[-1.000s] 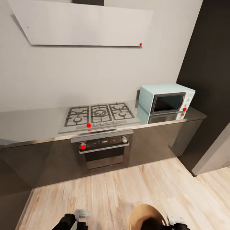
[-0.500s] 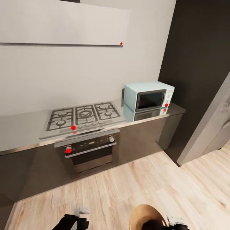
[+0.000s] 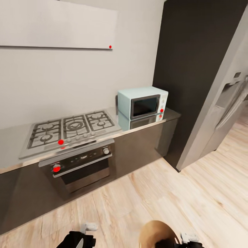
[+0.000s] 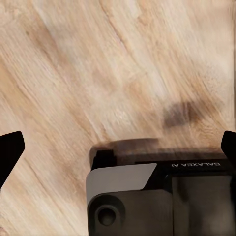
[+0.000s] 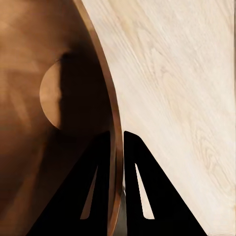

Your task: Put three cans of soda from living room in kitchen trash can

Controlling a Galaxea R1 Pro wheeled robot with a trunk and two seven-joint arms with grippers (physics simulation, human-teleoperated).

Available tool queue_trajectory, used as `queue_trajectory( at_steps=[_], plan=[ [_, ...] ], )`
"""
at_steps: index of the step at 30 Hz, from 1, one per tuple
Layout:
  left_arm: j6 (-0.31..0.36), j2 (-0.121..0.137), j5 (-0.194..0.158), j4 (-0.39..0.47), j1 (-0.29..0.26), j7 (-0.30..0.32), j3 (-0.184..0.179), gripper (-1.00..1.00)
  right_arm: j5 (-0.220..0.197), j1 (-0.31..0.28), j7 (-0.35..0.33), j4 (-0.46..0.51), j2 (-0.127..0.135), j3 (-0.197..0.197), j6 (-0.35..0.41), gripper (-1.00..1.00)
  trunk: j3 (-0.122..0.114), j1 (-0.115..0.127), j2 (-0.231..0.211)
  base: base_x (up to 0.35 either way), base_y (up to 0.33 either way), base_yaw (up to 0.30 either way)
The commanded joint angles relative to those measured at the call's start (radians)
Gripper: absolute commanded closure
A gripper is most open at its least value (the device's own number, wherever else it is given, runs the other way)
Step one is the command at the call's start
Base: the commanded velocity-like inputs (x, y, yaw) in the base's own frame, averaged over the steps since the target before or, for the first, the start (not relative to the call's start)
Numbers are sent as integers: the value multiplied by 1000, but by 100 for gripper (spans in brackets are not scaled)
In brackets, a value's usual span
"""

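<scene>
Down at the near edge of the head view, the tash can (image 3: 159, 235) sits low in front of the robot, well short of the oven (image 3: 80, 164) and the pale-blue microwave (image 3: 142, 102) on the kitchen counter (image 3: 144, 123). Its rim stands between the right gripper's (image 5: 118, 140) two dark fingers (image 5: 98, 182), which are pinched on the thin wall, one inside the brown can and one outside. The left gripper (image 4: 118, 147) hangs over pale wood floor (image 4: 98, 64), its fingertips spread wide and holding nothing.
</scene>
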State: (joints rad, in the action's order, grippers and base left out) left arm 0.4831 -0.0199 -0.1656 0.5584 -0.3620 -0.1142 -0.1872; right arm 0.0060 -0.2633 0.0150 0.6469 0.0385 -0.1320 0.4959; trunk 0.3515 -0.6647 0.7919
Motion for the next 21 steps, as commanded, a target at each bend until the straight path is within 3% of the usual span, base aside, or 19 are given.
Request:
queue_trajectory(
  at_steps=[1,13,21],
  plan=[
    [0,0,0,0,0,0,0,-100,-8,0,-7,0,0,0,0,100,0,0,0,0,0,-284],
    [-12,0,0,-1,1,0,-2,-100,-8,-1,-7,-1,-1,1,-2,100,0,0,0,0,0,-282],
    [-32,0,1,-2,1,64,-2,-100,-8,0,-7,-1,-1,1,-2,100,0,0,0,0,0,-257]
  ],
)
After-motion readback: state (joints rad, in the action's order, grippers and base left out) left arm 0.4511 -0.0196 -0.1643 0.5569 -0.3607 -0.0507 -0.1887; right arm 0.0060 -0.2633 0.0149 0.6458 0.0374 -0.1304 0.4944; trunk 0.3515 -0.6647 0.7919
